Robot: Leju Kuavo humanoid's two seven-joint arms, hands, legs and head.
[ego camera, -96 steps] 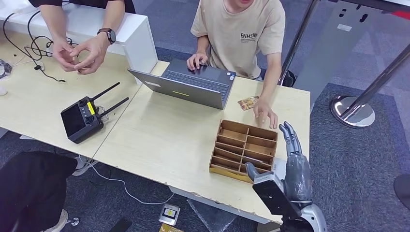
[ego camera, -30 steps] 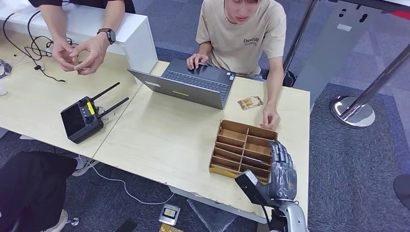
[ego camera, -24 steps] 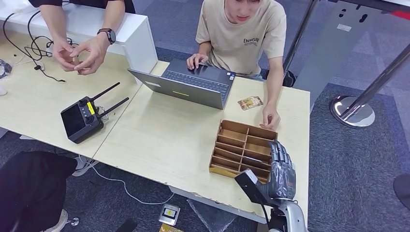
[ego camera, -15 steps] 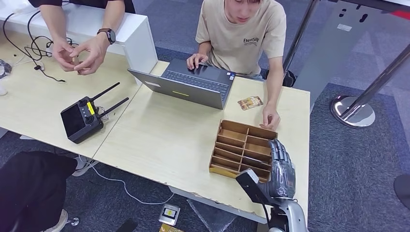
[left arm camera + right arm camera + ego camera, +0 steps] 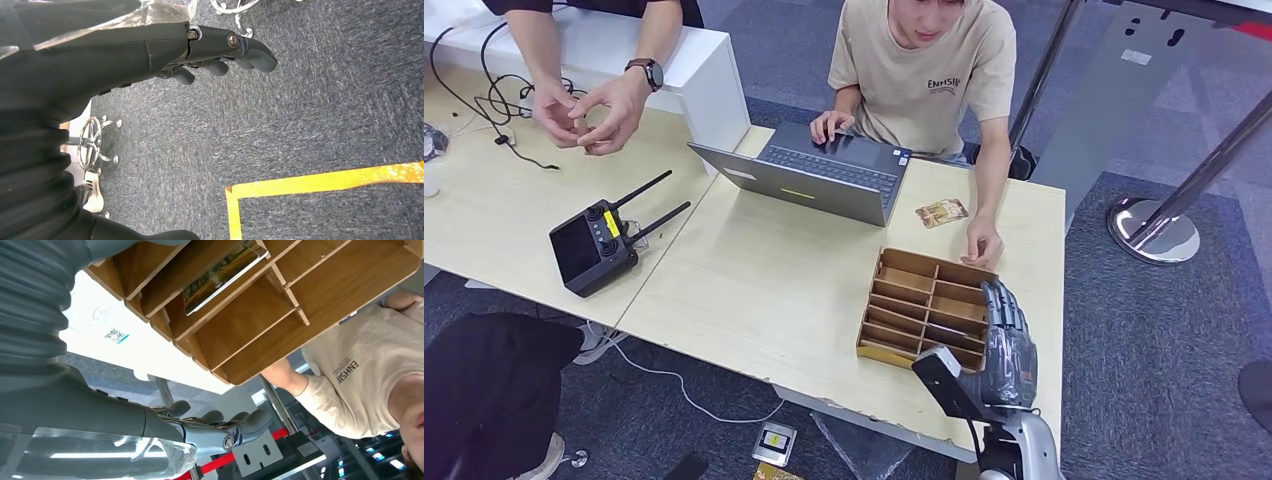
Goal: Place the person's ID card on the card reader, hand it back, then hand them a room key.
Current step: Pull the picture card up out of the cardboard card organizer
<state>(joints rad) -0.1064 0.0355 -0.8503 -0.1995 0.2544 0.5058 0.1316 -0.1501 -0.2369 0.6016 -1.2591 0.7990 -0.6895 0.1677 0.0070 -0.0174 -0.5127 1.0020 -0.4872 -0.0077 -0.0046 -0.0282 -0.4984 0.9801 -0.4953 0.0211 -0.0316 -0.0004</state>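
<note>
Right hand [image 5: 1006, 340], fingers apart and empty, has edged forward over the wooden tray's [image 5: 904, 272] right compartments.

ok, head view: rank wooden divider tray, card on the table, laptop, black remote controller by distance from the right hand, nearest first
1. wooden divider tray: right beside the right hand, at the table's near right.
2. card on the table: beyond the tray, by the seated person's hand.
3. laptop: farther back, toward the middle.
4. black remote controller: far across, on the left table.
</note>
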